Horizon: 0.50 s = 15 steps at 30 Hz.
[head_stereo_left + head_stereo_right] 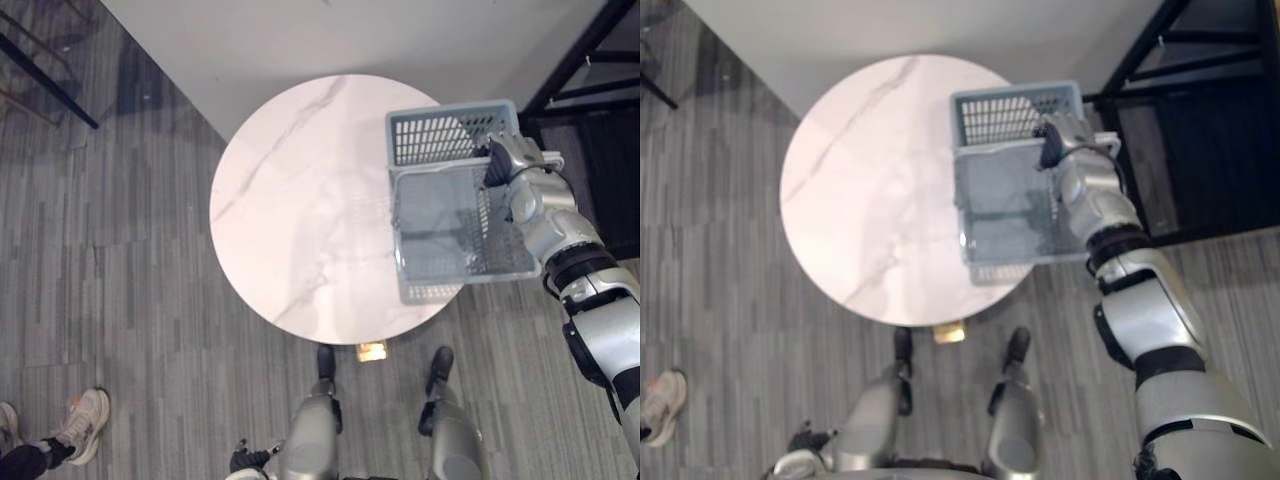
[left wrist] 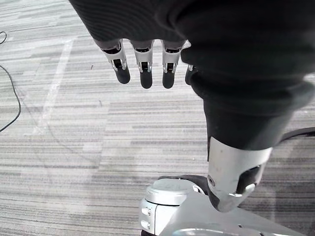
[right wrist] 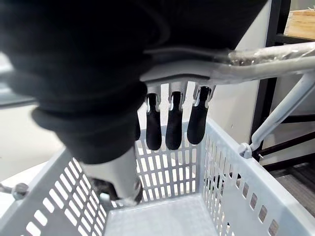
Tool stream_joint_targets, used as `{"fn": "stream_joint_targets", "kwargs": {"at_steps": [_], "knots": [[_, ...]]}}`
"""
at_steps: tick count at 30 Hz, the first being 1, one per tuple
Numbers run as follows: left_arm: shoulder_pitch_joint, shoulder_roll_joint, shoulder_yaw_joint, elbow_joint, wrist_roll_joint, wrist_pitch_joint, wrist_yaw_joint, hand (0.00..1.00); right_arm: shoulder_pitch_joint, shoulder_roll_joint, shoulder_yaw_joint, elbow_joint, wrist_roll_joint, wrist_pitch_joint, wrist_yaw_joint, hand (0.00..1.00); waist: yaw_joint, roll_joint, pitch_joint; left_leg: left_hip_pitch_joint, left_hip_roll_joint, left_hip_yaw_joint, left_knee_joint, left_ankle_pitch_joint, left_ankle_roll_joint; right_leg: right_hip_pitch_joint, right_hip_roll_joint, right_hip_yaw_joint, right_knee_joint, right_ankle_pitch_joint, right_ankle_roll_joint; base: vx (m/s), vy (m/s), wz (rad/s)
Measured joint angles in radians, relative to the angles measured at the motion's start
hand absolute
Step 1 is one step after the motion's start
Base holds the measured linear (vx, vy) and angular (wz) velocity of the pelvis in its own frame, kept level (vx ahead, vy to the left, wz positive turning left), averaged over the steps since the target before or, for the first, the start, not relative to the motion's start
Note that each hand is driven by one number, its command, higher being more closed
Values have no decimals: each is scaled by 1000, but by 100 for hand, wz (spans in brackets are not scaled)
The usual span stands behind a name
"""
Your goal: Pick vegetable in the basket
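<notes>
grey basket handle (image 3: pixel 275 54) gripped by right hand (image 3: pixel 173 125), seen wrist-close; left hand (image 2: pixel 143 69) hangs relaxed.

Office-like room: grey floor (image 1: pixel 120 300), round marble table (image 1: pixel 300 200).

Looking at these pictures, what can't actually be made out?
Basket floor: right hand and arm cover one side, eye views.
Right hand's hold on the handle: its dark cover blocks the right wrist view.
Person: all but shoes cut off by the left eye view's edge.
Black rack: cut by the upper right edge.
Left hand: tiny at the left eye view's bottom edge.
</notes>
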Motion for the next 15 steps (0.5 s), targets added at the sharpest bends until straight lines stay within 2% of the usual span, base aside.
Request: {"fn": "stream_joint_targets", "kwargs": {"at_steps": [8, 15], "knots": [[0, -1, -5, -1, 0, 0, 0, 0, 23, 6, -40, 5, -6, 0, -23, 100, 4, 0, 0, -3, -2, -11, -2, 9, 0, 3, -1, -12, 0, 0, 0, -3, -1, 3], [0, 0, -6, -5, 6, 5, 1, 0, 46, 13, -33, 27, -28, 2, 1, 100, 5, -5, -2, 32, -2, -11, -7, 10, -1, 36, -1, -12, 0, 0, 0, -1, -1, -1]]}}
